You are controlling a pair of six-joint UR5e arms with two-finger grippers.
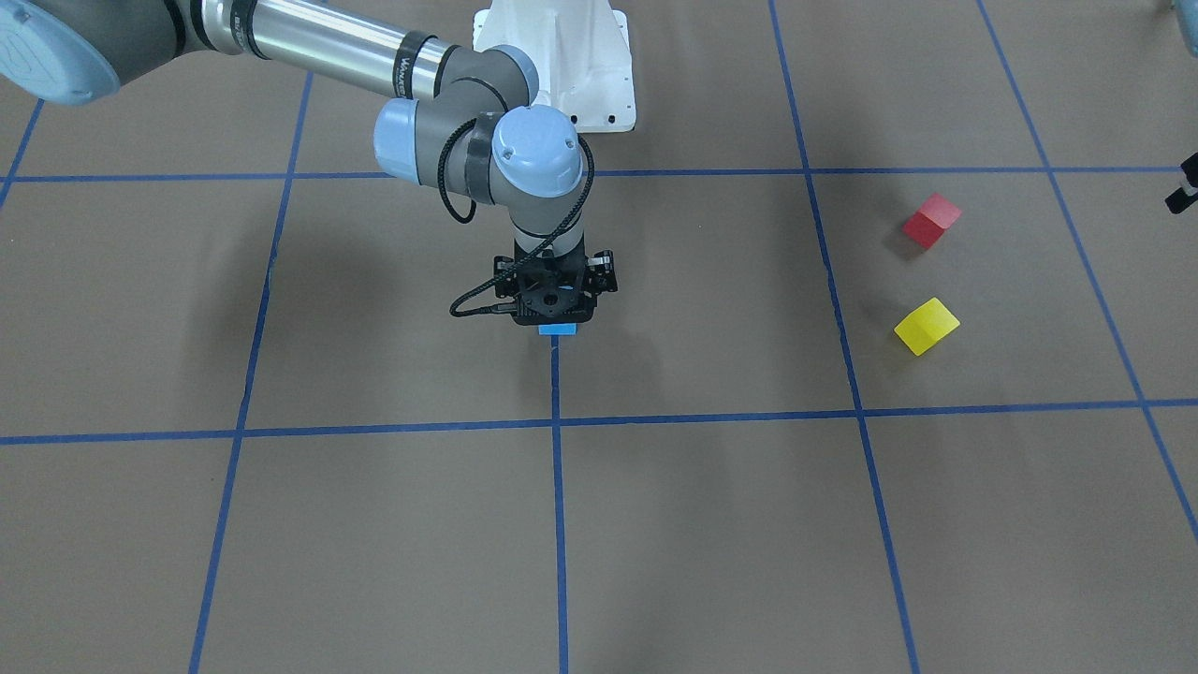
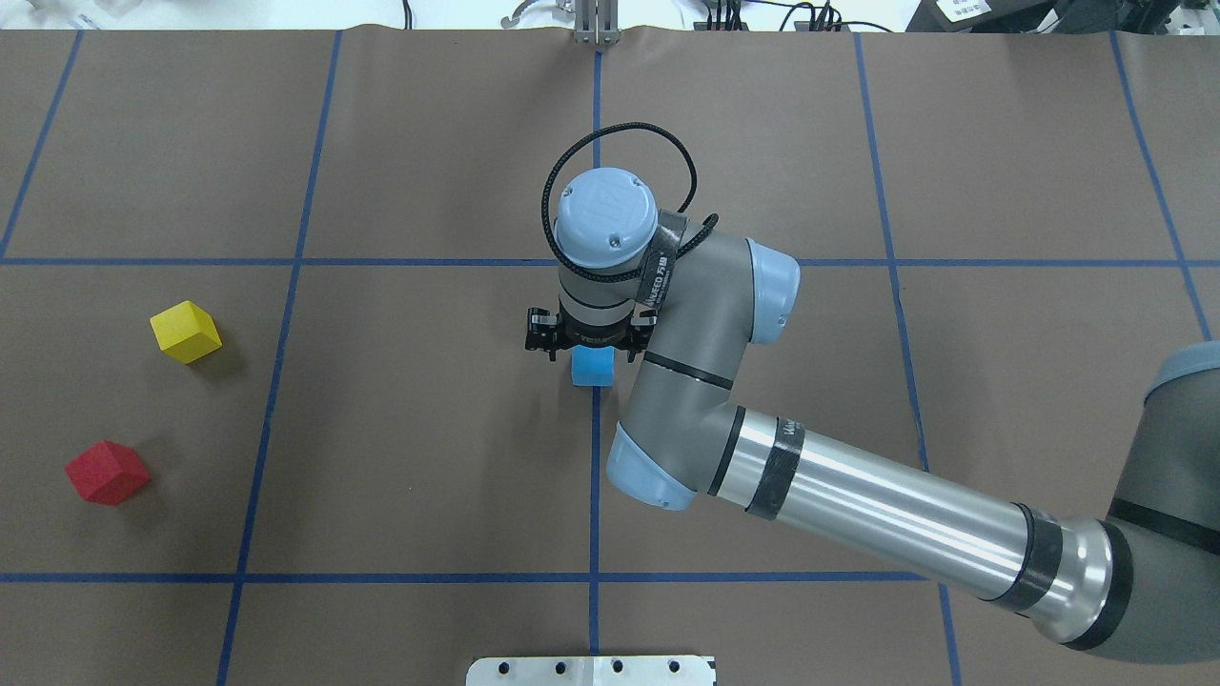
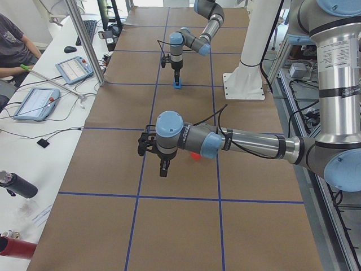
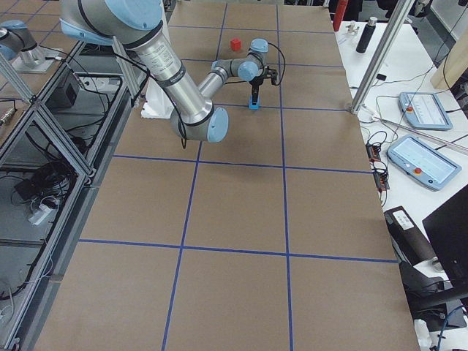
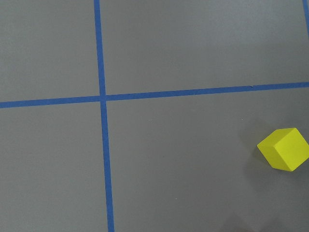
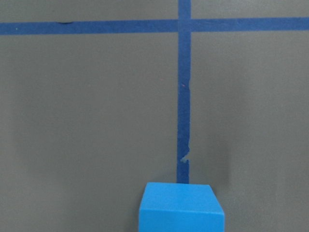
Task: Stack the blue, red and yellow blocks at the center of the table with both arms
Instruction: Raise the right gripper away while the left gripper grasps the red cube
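At blue block, tabletop centre, on tape line, with right gripper; fingers apart, not clamped. Retract straight up, no twist. Then red block, yellow block from left edge.

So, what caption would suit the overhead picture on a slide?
Right gripper over the blue block at the centre of the table; yellow block and red block wait at left.

table: matt paper | blue block: matt | right arm: shiny metal tube
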